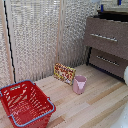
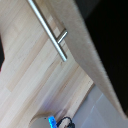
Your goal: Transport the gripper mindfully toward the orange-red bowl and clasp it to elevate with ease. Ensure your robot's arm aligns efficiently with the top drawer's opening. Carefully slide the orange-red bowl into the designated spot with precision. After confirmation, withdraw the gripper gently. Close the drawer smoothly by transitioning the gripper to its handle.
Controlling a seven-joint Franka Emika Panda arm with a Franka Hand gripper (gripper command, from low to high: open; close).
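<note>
Gripper fingers show in neither view, so their state cannot be told. No bowl is visible anywhere (possibly already inside the drawer (image 1: 106, 37)). Its handle (image 2: 48, 29), stiff slick metal, suits a mid-bar push.

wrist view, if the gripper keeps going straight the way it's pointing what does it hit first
Probably the drawer front or its handle, which fill the wrist view. The gripper's fingers are not visible, so the exact line and depth are unclear.
</note>
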